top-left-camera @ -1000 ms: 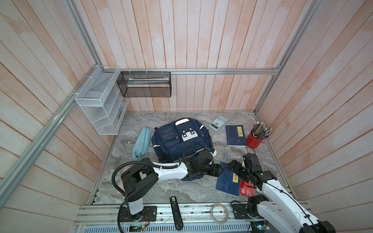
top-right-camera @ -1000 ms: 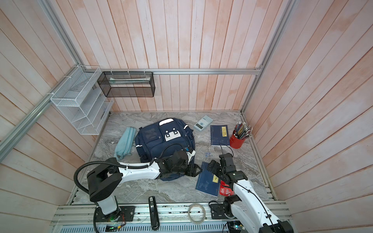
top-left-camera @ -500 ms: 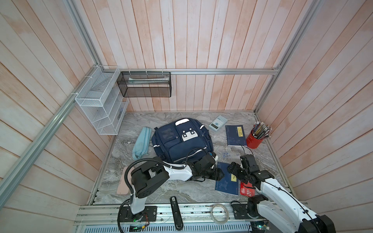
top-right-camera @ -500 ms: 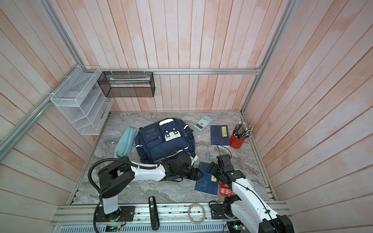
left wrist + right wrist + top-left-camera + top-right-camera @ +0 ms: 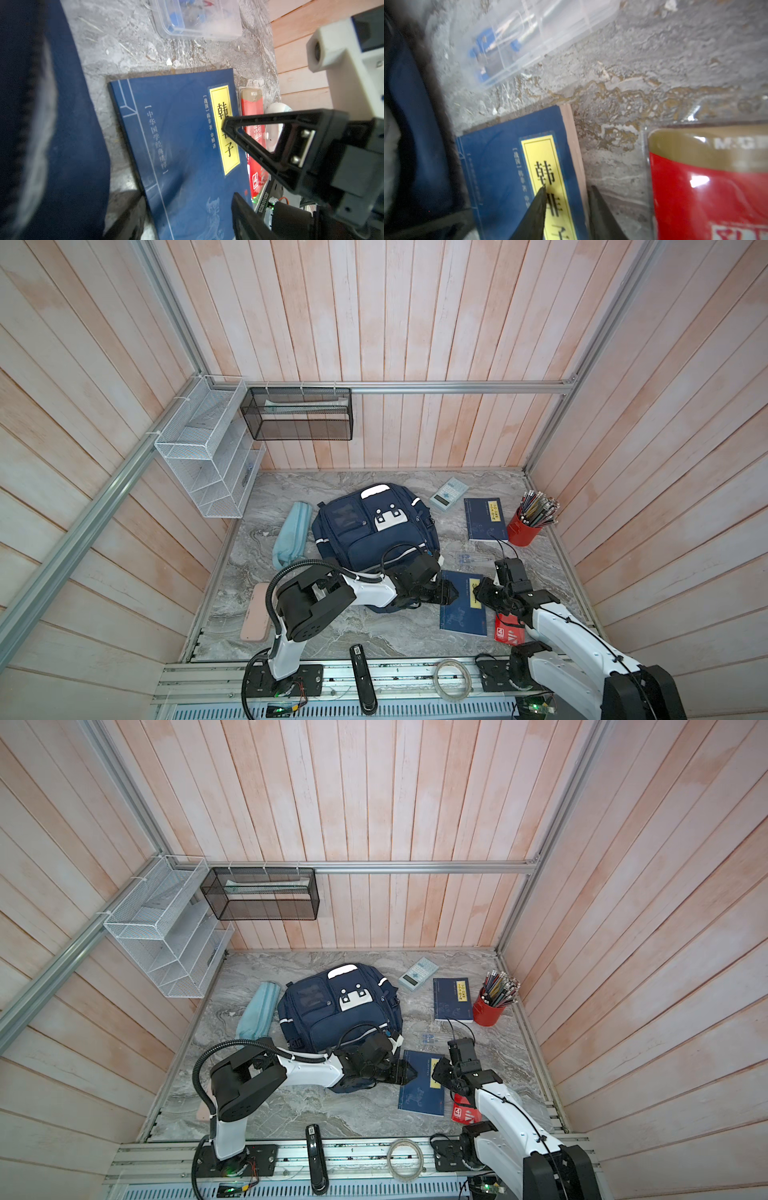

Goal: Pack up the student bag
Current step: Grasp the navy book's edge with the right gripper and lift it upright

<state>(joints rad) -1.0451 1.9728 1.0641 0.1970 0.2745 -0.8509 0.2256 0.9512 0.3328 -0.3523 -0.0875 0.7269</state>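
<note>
**At the book's edge: a thin pinch that may slip**

On the table [image 5: 407,635], both top views show the bag [image 5: 374,539] lying flat mid-table, pockets up, with no open mouth showing. The left arm crosses its near end. Over the near book [image 5: 461,614] the left gripper [image 5: 451,593] and the right gripper [image 5: 481,592] face each other with a small but clear gap between their tips, so a clash is the first risk.

From the left wrist, the left jaws stand apart above the book's spine side, holding nothing. Bag fabric fills one flank and could snag.

From the right wrist, one finger [image 5: 535,207] rests on the yellow label and its mate sits just off the page edge. The gap is narrow, and I cannot tell whether they bite yet. Such a shallow pinch could catch only the cover and let the pages fan. It could also skid the book into the red pack [image 5: 706,187] just beside it.
</note>
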